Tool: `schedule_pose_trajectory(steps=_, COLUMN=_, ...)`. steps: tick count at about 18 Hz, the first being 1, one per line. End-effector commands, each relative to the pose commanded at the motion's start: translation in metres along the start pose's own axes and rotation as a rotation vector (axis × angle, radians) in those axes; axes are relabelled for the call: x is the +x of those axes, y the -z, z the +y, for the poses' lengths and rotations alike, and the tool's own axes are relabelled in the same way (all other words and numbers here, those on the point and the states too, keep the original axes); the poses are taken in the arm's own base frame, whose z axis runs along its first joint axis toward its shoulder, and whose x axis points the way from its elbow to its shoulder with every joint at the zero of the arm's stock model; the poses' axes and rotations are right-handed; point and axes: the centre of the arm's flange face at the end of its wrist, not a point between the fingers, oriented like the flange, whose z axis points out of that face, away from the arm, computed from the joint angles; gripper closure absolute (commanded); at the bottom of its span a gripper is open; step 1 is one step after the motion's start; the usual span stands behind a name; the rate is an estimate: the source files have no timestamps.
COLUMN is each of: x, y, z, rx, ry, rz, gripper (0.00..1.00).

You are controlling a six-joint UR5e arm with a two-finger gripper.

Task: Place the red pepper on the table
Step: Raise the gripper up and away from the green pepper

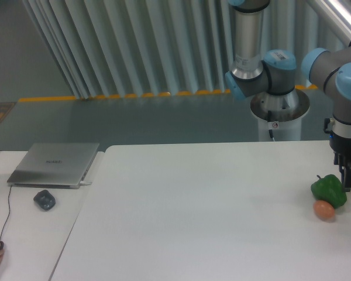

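One gripper hangs well above the right side of the green pepper on the table. I cannot tell if it is open. No red pepper shows.

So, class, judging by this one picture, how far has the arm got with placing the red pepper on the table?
Done: nothing visible; no red pepper lies on the table, only a green pepper and an orange ball.
In hand: the gripper hangs well above the green pepper at the right edge; it holds nothing.
Left: the red pepper, unseen here, has yet to appear on the table.
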Motion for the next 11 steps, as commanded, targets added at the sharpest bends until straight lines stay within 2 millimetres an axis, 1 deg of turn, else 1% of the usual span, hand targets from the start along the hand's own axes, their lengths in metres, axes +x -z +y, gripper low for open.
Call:
schedule_pose_trajectory(steps=2, x=-0.0025, y=0.0064, z=0.0012, rx=-0.006, ry=0.001, rz=-0.011, gripper=0.0)
schedule_pose_trajectory(steps=6, x=-0.0025, y=0.0067, z=0.0004, rx=-0.006, ry=-0.002, rz=-0.007, gripper=0.0)
schedule_pose_trajectory(steps=10, x=-0.0032, y=0.0002, z=0.0024, rx=0.031, ry=0.012, rz=-0.015, gripper=0.0)
schedule_pose_trajectory(steps=11, x=-0.002, y=-0.0023, z=0.0061, rx=0.053, ry=0.034, rz=-0.022, gripper=0.0)
